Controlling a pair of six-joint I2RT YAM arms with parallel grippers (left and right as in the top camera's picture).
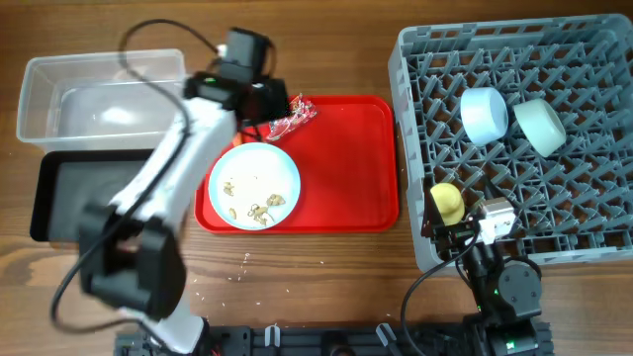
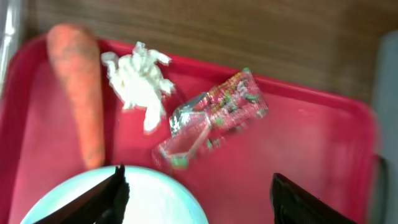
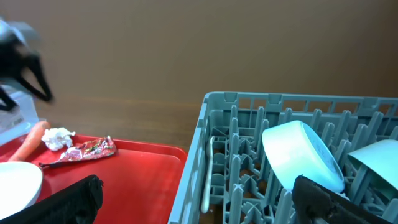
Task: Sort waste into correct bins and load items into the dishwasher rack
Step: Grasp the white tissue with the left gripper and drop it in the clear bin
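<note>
My left gripper (image 1: 261, 107) (image 2: 198, 186) is open and empty above the back left of the red tray. Below it lie an orange carrot (image 2: 78, 93), a crumpled white tissue (image 2: 138, 81) and a red-and-white snack wrapper (image 2: 214, 115) (image 1: 294, 117). The light blue plate (image 1: 254, 185) (image 2: 124, 202) holds beige food scraps (image 1: 259, 208). The grey dishwasher rack (image 1: 593, 222) holds a light blue bowl (image 1: 485, 114) (image 3: 301, 155), a pale green bowl (image 1: 539, 126), a yellow-green cup (image 1: 447, 203) and a white spoon (image 3: 208, 174). My right gripper (image 1: 457, 233) (image 3: 199, 199) is open and empty at the rack's front left corner.
The clear tub (image 1: 99, 69) stands at the back left, with the black tray (image 1: 59, 198) in front of it. The red tray (image 1: 346, 178) lies between these bins and the rack. A few crumbs lie on the wood in front of the tray.
</note>
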